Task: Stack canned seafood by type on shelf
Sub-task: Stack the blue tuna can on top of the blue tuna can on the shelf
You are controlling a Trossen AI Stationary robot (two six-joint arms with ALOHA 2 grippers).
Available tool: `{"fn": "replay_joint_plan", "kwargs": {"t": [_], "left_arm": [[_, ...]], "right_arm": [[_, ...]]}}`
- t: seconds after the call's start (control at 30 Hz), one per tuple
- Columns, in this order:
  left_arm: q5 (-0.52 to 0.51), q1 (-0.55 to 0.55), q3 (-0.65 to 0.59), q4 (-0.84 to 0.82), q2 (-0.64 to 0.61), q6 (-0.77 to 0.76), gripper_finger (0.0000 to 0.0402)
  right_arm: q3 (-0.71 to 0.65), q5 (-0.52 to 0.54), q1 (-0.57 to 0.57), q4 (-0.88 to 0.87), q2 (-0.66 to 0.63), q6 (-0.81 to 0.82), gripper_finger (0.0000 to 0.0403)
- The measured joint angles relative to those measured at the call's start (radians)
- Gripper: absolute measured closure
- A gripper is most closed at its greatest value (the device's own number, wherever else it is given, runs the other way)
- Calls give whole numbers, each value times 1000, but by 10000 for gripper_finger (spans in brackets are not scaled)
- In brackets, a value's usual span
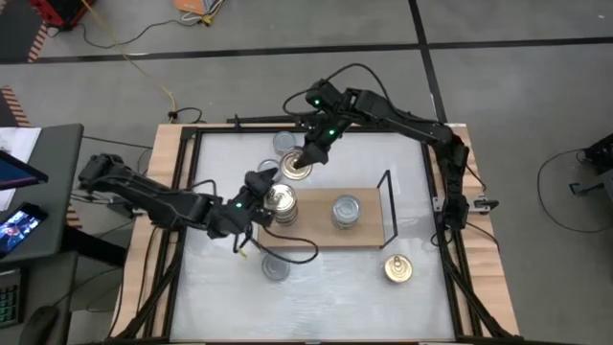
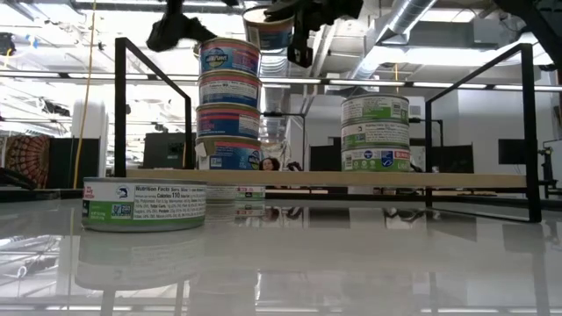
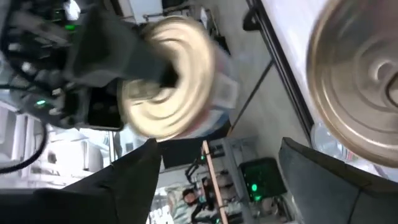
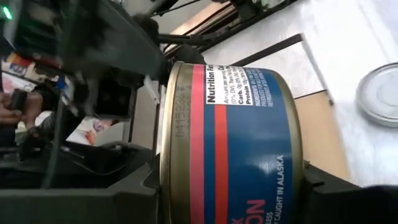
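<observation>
1. The white table (image 1: 230, 307) carries everything; the light wooden shelf (image 1: 369, 237) lies across its middle, with a black wire frame (image 1: 390, 204) rising at its right end.
2. On the left part of the shelf stands my tall stack of blue-labelled tins (image 2: 228, 105), four high in the low view. To its right stands a shorter stack of green-labelled tins (image 2: 375, 133), three high.
3. My left gripper (image 1: 257, 203) sits at the left side of the tall stack, near its top. Its fingers (image 3: 134, 183) are spread wide apart and clasp nothing; the gold lid of the top tin (image 3: 360, 87) shows just beside them.
4. My right gripper (image 1: 305, 161) hovers over the far edge of the shelf, just beyond the tall stack. Its fingers are clamped on a blue-and-red salmon tin (image 4: 230, 146), held up in the air with its gold lid (image 3: 165, 78) facing my left wrist.
5. Loose tins off the shelf: a green-labelled tin (image 2: 145, 204) lies on the near table left of centre, a gold-lidded one (image 1: 398, 269) lies near the right, and two silver-lidded ones lie on the far side.
</observation>
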Motion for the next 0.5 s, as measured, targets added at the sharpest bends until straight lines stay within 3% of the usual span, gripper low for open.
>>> {"fn": "replay_joint_plan", "kwargs": {"t": [0.27, 0.5], "left_arm": [[-9, -72, 0, -14, -132, -84, 99], [-13, -152, 0, -55, -194, -45, 100]], "right_arm": [[0, 1, 69, 106, 1, 111, 198], [0, -13, 142, 101, 2, 132, 197]]}}
